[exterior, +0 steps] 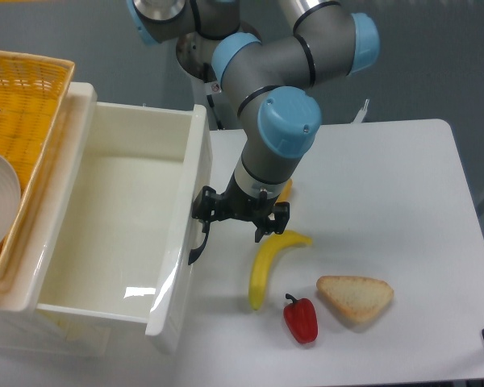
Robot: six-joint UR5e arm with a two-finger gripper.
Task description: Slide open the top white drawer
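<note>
The top white drawer (121,218) stands pulled far out of the cabinet at the table's left, its inside bare. The gripper (240,216) sits at the drawer's front, one finger by the curved black handle (198,242); it is open, not gripping the handle. Opening looks nearly finished; next comes moving off the handle, clear of the banana (270,262).

Glossy white plastic top white drawer (105,234) beside a woven wicker basket (24,97).
</note>
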